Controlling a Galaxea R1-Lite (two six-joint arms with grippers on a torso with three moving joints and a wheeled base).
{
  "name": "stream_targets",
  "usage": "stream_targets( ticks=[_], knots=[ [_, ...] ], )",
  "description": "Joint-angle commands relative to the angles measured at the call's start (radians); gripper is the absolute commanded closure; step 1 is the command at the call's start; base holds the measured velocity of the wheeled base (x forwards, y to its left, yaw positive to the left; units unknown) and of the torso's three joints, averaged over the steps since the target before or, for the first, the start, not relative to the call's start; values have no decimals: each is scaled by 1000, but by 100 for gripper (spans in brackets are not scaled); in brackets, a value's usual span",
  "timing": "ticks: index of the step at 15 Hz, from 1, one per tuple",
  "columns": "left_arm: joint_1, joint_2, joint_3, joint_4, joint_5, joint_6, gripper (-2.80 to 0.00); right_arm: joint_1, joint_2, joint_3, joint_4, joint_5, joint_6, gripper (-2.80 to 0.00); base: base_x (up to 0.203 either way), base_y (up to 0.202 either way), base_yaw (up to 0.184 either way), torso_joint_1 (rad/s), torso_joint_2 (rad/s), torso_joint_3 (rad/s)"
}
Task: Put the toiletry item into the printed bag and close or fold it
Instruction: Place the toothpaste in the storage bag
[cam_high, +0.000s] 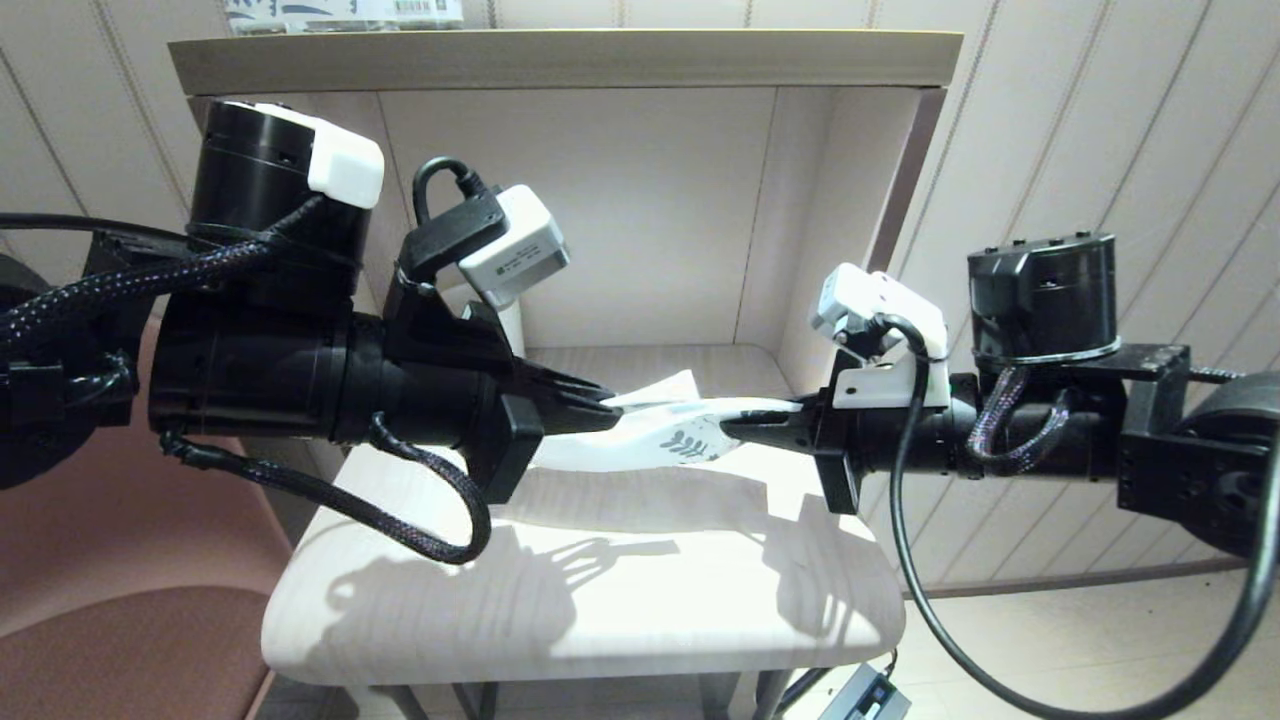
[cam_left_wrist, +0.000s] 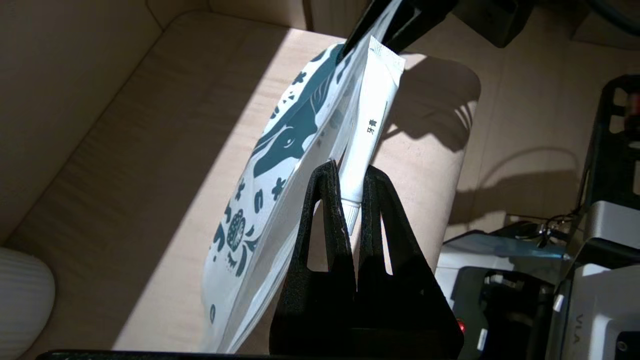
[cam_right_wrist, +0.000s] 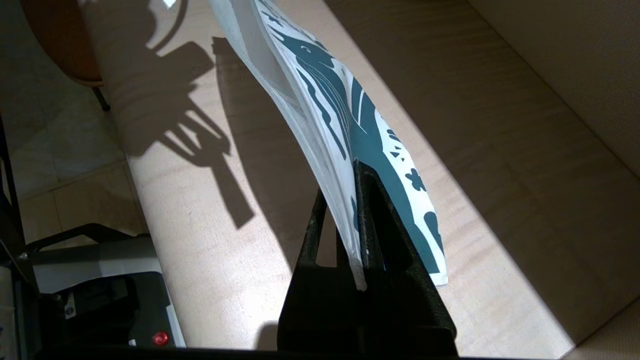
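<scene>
The printed bag (cam_high: 660, 440), white with dark teal leaf and flower print, hangs stretched above the table between both grippers. My right gripper (cam_high: 730, 428) is shut on one end of it; the pouch edge (cam_right_wrist: 325, 100) runs between the fingers of the right gripper (cam_right_wrist: 342, 180). The toiletry item (cam_left_wrist: 372, 115) is a small white tube with a ribbed cap. My left gripper (cam_left_wrist: 350, 170) is shut on its cap end. The tube lies along the side of the printed bag (cam_left_wrist: 280, 165); I cannot tell whether it is inside the mouth. In the head view the left gripper (cam_high: 600, 400) meets the bag's other end.
The pale wooden table (cam_high: 600, 580) sits in front of a shelf alcove. A barcode package (cam_high: 340, 12) lies on the shelf top. A white ribbed object (cam_left_wrist: 20, 295) stands at the table's back. A pink chair (cam_high: 120, 640) is at the left.
</scene>
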Motion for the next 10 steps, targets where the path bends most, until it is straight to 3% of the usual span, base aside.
stream_targets(
  ticks=[1,10],
  knots=[
    [0,9,-2,0,-14,2,0,-1,-2,-5,0,4,-2,0,0,0,0,0,0,0],
    [7,41,-36,-2,-17,-1,0,4,-6,10,0,5,-2,0,0,0,0,0,0,0]
  ],
)
